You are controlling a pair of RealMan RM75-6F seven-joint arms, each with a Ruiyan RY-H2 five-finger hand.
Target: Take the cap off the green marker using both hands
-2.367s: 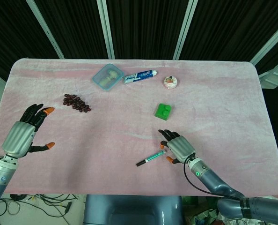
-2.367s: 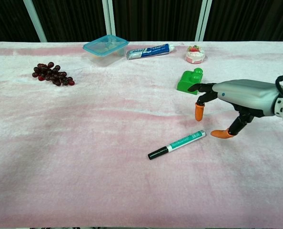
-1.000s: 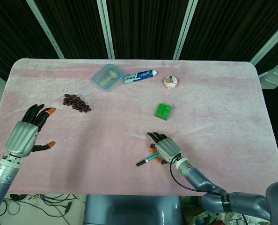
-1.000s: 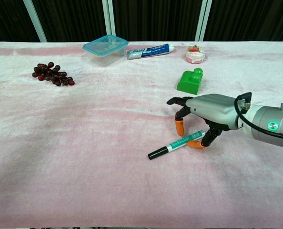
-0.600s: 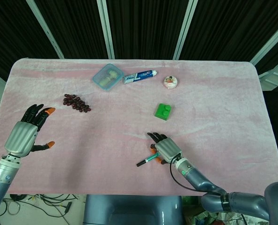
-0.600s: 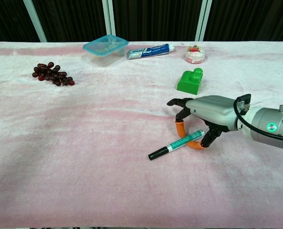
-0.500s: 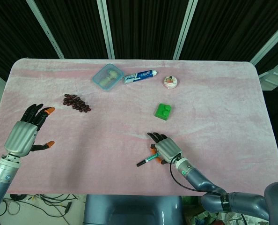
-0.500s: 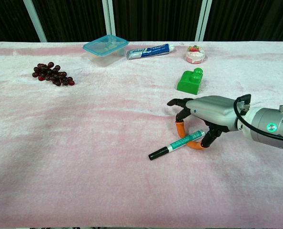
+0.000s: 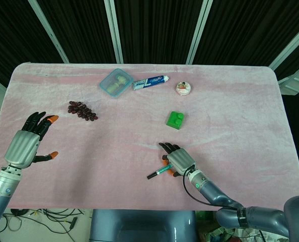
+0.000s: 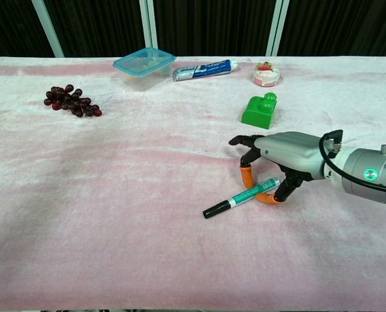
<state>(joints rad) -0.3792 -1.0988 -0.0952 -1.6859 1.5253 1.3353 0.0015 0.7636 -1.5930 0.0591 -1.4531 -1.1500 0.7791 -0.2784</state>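
Observation:
The green marker (image 10: 242, 196) lies slanted on the pink cloth, its black cap (image 10: 216, 209) pointing toward the near left. My right hand (image 10: 287, 156) is over the marker's uncapped end and pinches it between an orange-tipped thumb and finger. In the head view the same marker (image 9: 162, 171) sticks out to the left from under the right hand (image 9: 179, 161). My left hand (image 9: 26, 146) hovers at the table's left edge with its fingers spread, holding nothing, far from the marker. The chest view does not show it.
A bunch of dark grapes (image 10: 71, 101) lies at the back left. A lidded plastic box (image 10: 143, 63), a toothpaste tube (image 10: 205, 69) and a small cake (image 10: 266, 73) line the far side. A green block (image 10: 260, 110) stands just behind my right hand.
My right hand moved left onto the marker and closed thumb and finger around its end. Over the last half second nothing shifted. The left hand stayed in place.

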